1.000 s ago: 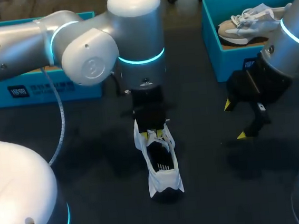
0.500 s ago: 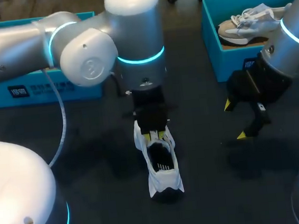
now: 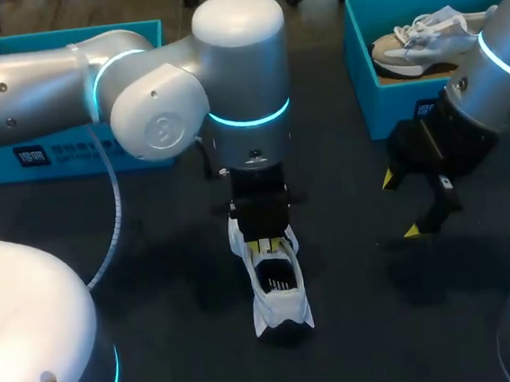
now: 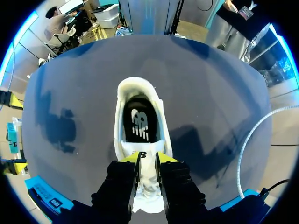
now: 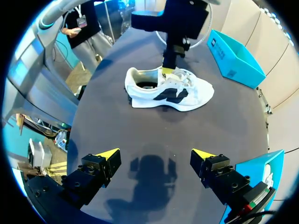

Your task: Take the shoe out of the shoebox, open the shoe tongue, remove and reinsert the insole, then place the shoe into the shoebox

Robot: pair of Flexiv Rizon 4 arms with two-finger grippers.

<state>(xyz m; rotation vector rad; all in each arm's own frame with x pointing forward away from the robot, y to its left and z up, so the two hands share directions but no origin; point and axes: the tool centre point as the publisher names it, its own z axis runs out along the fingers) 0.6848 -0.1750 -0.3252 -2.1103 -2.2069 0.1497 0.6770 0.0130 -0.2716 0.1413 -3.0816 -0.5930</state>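
A white sneaker (image 3: 274,290) with a dark side logo (image 5: 168,91) stands on the dark table, heel toward the front edge. My left gripper (image 3: 265,244) comes down over its laces and is shut on the white tongue (image 4: 145,171), which sits pinched between the two yellow tips. Ahead of those fingers the shoe mouth gapes, showing the black insole (image 4: 139,122). My right gripper (image 3: 400,204) hangs open to the shoe's right, nothing between its fingers (image 5: 155,154). The blue shoebox (image 3: 363,72) at the back right holds a second sneaker (image 3: 421,39).
A second blue box (image 3: 80,152) stands at the back left, behind my left arm, and shows in the right wrist view beyond the shoe (image 5: 233,58). A white cable (image 3: 112,223) trails from the left arm.
My left arm has shifted slightly toward the front, and its fingers have narrowed onto the tongue. The shoe and the right arm have stayed put.
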